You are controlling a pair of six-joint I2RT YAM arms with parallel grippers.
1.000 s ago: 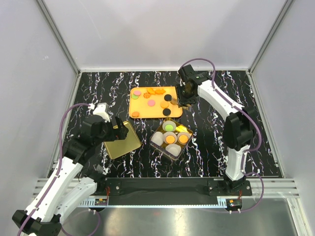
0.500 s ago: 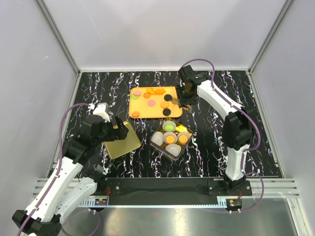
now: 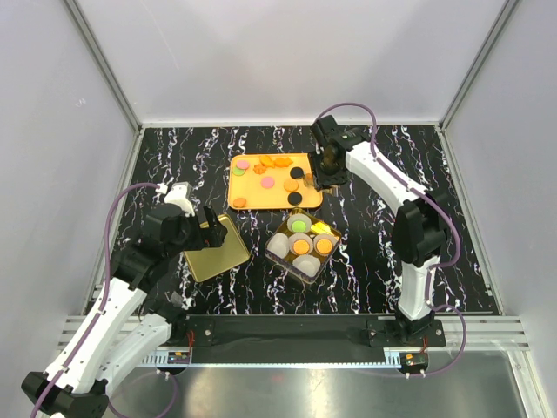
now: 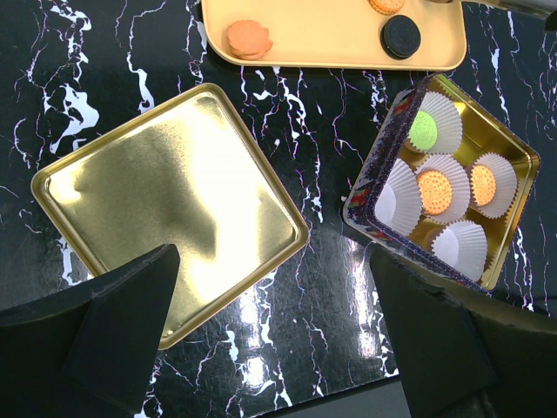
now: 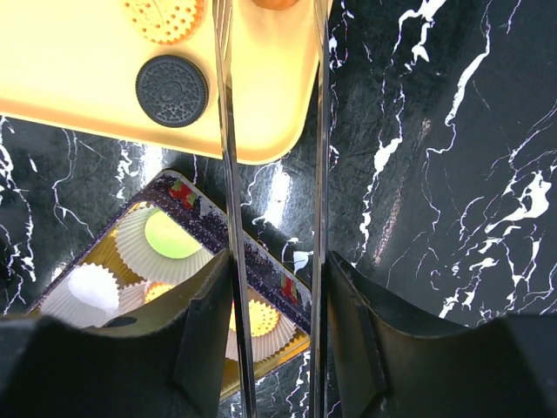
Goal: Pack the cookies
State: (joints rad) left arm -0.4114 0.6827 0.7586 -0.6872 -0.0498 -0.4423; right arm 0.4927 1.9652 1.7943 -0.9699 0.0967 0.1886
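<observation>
Packed: three cookies [image 4: 434,191] in my box [image 4: 370,196], near centre.
Left: most, on the far tray [image 3: 265,198].
Right gripper [image 3: 322,180]: narrow, orange cookie [image 5: 277,3] between tips; grip unclear.
Left gripper [image 4: 278,331]: wide, empty.

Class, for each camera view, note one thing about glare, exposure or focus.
Top external view: evenly lit and sharp across the black table. Left wrist view: the gold lid mirrors bright glare; the left end effector is dark and soft-edged. Right wrist view: the orange tray is washed out to pale yellow.
</observation>
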